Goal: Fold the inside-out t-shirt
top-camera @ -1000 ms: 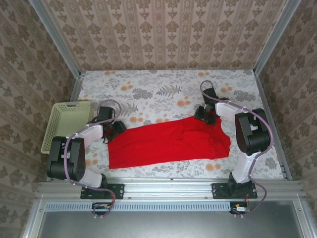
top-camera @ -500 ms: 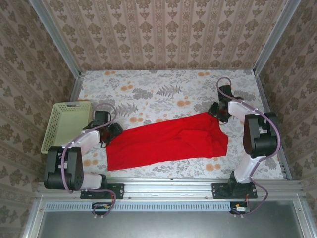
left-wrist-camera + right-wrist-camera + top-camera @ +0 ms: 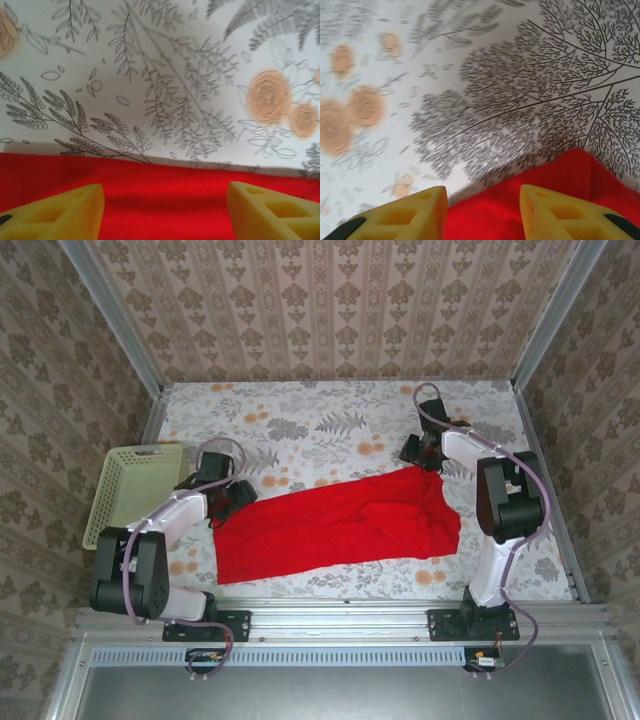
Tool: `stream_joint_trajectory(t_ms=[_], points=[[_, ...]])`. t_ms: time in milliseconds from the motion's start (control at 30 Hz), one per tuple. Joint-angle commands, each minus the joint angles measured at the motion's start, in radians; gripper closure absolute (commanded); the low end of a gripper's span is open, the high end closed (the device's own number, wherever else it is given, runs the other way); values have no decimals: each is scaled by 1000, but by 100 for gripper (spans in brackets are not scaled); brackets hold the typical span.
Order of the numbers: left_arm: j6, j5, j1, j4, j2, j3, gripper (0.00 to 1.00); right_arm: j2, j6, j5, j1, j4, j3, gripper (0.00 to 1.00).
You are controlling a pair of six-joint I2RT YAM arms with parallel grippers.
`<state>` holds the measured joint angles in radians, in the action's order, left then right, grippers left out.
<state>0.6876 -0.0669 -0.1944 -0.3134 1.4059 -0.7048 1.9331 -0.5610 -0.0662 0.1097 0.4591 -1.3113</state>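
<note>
On the floral tablecloth [image 3: 320, 415] the red t-shirt [image 3: 340, 525] lies flat and spread crosswise, close to the front edge, its right end angled toward the back. At its far left corner the left gripper [image 3: 230, 498] sits low, yellow fingers [image 3: 65, 212] set wide apart over the cloth's edge, pinching nothing. At the far right corner is the right gripper [image 3: 420, 453], jaws parted less widely, the red corner between them and not clamped. A pale yellow-green basket [image 3: 125, 490] stands at the table's left side, apart from the shirt.
</note>
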Motion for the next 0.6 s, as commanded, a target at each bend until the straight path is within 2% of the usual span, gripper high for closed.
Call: stream_joint_trajectory(t_ms=[0,167,400,567], points=[[5,-22,49,24,33,42,34,43,-49,40,-49,102,-13,60],[24,-27,111,64,43,115,33,41,-91,40,-128,81,26,63],[19,-30,115,53,28,105,30,42,-77,-19,-154,2,13,65],[-16,9,111,-48,-42,26,23,-44,-17,47,-154,60,-13,57]])
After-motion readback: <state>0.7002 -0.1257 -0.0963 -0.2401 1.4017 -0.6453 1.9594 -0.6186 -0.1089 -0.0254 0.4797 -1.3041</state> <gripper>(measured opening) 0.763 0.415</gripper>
